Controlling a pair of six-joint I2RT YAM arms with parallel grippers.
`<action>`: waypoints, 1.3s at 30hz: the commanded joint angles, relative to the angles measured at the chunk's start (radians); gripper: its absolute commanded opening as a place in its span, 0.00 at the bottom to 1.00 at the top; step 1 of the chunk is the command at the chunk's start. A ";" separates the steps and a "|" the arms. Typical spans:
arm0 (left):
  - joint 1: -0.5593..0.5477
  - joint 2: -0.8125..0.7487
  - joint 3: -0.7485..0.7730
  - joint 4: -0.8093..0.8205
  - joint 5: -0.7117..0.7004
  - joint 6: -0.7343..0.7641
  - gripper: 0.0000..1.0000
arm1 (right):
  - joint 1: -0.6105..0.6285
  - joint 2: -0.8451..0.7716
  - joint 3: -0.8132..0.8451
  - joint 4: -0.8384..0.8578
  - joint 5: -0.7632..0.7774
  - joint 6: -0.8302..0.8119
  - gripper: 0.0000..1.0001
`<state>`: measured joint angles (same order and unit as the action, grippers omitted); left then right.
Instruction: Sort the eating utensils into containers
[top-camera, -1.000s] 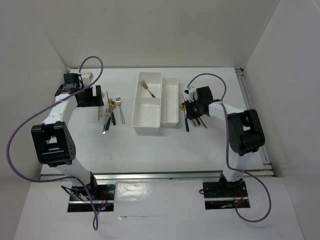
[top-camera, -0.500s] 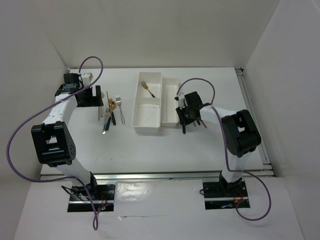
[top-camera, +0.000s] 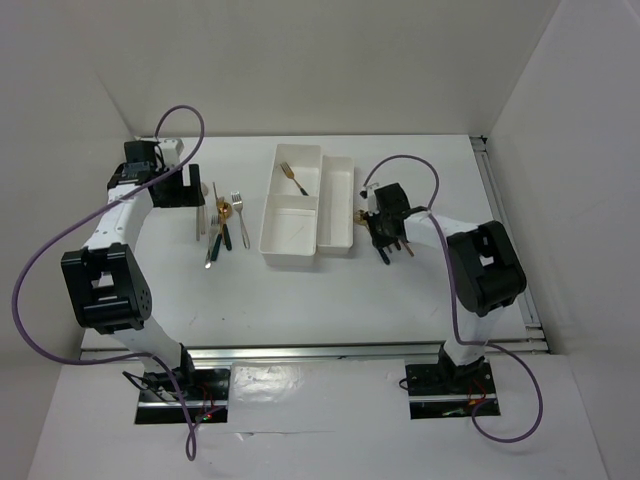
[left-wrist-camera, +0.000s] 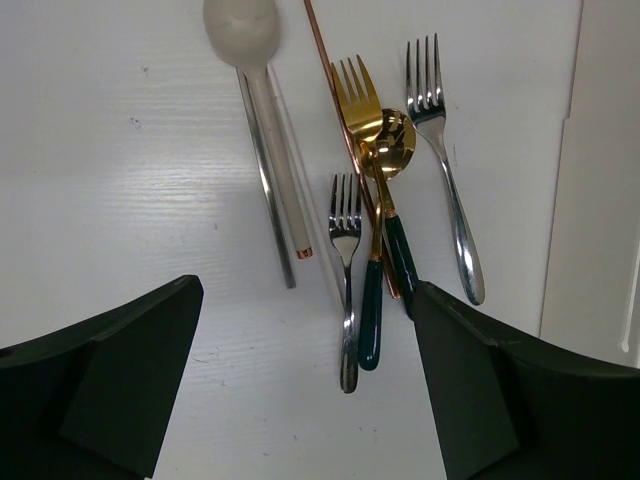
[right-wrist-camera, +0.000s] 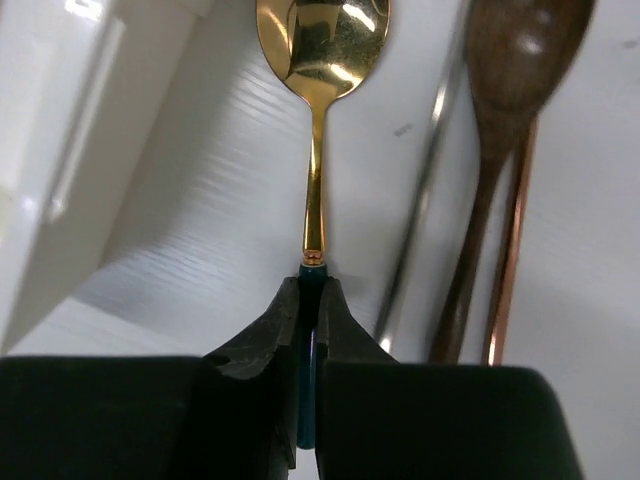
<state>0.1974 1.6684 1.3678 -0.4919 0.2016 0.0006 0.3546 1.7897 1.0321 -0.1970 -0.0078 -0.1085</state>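
Logging one fork (top-camera: 293, 178) binned in the tray (top-camera: 290, 238), I hold a gold spoon (right-wrist-camera: 320, 40) pinched by its teal handle in the right gripper (right-wrist-camera: 310, 300) just beside the tray, left gripper (left-wrist-camera: 305, 300) spread above the left pile (left-wrist-camera: 375, 200), brown spoon (right-wrist-camera: 520, 50) and chopsticks (right-wrist-camera: 510, 250) unsorted.

Mid-table, we see the white tray (top-camera: 290, 240) with one fork (top-camera: 293, 178) in its far square bin. Our right gripper (top-camera: 375, 222) sits just beside its right wall, over a gold-headed spoon (top-camera: 358, 213); loose cutlery (top-camera: 222, 225) lies toward the left edge by our left gripper (top-camera: 172, 192).
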 joint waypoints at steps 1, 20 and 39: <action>-0.003 0.004 0.030 0.023 -0.004 0.021 1.00 | -0.061 -0.073 -0.001 -0.079 0.006 0.013 0.00; -0.003 -0.102 -0.128 0.088 -0.036 -0.034 1.00 | 0.130 -0.067 0.359 0.140 -0.383 0.484 0.00; -0.003 -0.136 -0.148 0.079 -0.064 -0.007 1.00 | 0.264 0.137 0.358 0.228 -0.373 0.458 0.44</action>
<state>0.1974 1.5627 1.2148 -0.4332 0.1459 -0.0257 0.5983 1.9205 1.3689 -0.0292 -0.3592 0.3908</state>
